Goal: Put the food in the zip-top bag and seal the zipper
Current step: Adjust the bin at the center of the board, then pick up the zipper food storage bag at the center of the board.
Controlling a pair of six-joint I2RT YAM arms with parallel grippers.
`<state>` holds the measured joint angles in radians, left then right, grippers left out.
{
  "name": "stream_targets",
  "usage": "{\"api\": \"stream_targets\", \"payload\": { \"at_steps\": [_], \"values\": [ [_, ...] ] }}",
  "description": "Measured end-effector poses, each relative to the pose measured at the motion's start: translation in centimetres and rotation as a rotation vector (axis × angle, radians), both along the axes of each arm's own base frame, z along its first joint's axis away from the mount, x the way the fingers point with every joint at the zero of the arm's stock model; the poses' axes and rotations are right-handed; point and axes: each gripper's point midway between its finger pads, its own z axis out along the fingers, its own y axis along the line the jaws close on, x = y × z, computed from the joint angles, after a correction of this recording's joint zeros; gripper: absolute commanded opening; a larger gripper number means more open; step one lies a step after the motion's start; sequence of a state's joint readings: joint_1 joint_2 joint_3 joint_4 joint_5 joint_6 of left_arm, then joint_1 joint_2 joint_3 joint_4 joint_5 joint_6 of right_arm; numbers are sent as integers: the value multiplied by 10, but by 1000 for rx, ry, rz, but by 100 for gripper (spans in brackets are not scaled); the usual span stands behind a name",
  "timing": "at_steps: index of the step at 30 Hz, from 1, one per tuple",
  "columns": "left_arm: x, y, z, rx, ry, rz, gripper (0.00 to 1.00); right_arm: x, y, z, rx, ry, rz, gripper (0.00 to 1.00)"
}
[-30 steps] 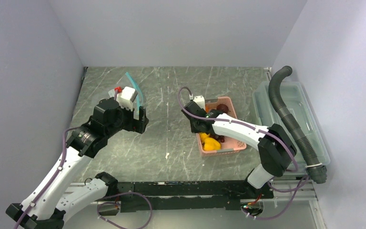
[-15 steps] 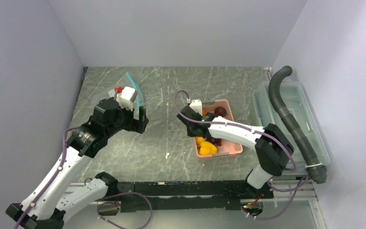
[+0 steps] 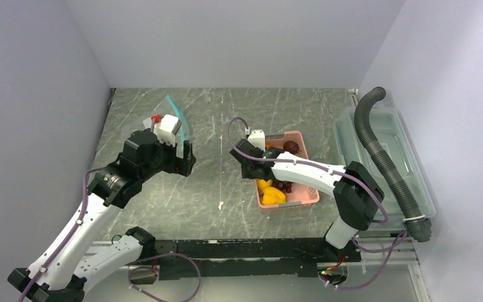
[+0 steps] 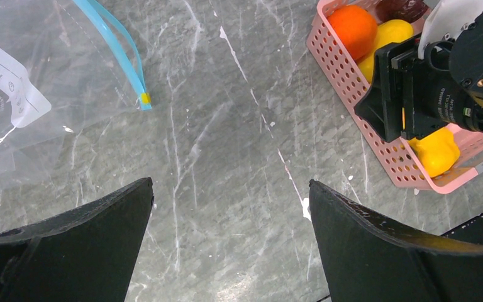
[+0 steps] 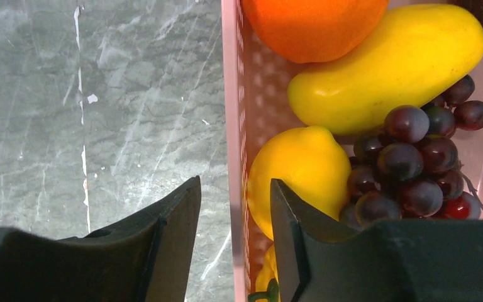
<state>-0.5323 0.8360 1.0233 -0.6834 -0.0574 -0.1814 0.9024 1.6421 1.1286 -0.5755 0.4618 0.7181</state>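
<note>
Overhead, the clear floppy zip-top bag (image 3: 177, 119) lies on the left arm's side of the grey marbled table (image 3: 226, 113), largely hidden behind the left gripper (image 3: 185, 157). Its teal-blue zipper strip (image 3: 173, 108) runs roughly away from the arm bases. The food sits well apart to the right, in a pink perforated plastic basket (image 3: 302, 139). The right gripper (image 3: 256, 176) is down at that basket's left wall, so the right arm is nearer the fruit and the left arm nearer the bag. At far right, a rigid clear plastic bin (image 3: 409, 151) has a grey corrugated hose (image 3: 377, 145) lying across it.

From the left wrist, the left gripper's fingers stand wide apart with nothing between them, above the table. The bag lies flat up and to the left, and nothing shows inside its visible part. Its zipper edge is turned toward the basket on the right.

From the right wrist, the two fingers straddle the basket's left wall, one outside over the table, the other inside beside a yellow lemon-shaped piece (image 5: 295, 170). The gap is partly open and widening, and the wall is not pinched. Also inside are a round orange fruit (image 5: 314, 19), a long yellow mango-like piece (image 5: 383, 63) and a bunch of dark purple-red grapes (image 5: 415, 163). The fruit's way to the bag's mouth is leftward.
</note>
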Motion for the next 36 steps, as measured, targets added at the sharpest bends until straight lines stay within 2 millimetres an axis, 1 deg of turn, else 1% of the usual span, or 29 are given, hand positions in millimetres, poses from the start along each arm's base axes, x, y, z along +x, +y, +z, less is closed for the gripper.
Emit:
{"api": "stream_targets", "payload": {
  "at_steps": [4,8,13,16,19,22,28,29,33,36],
  "values": [
    [0,0,-2,4,7,0,99,3,0,6,-3,-13,-6,54],
    [2,1,-7,19,25,10,99,3,-1,19,14,-33,-7,56],
    [5,7,-11,28,38,61,99,1,-1,49,77,-85,-5,58],
    [10,16,-11,32,29,135,99,0,-3,68,113,-119,-5,59],
    [14,24,-12,41,27,189,99,-1,-5,82,143,-147,-3,59],
    [20,28,-18,65,40,229,99,-5,-11,92,165,-167,0,60],
    [40,38,-39,187,125,340,100,-17,-26,102,184,-185,7,62],
    [44,39,-41,210,142,355,98,-19,-29,104,188,-190,8,63],
    [61,40,-42,278,184,412,96,-28,-40,115,212,-217,16,63],
    [81,39,-40,333,200,470,96,-33,-48,120,228,-234,21,64]
  ]
}}
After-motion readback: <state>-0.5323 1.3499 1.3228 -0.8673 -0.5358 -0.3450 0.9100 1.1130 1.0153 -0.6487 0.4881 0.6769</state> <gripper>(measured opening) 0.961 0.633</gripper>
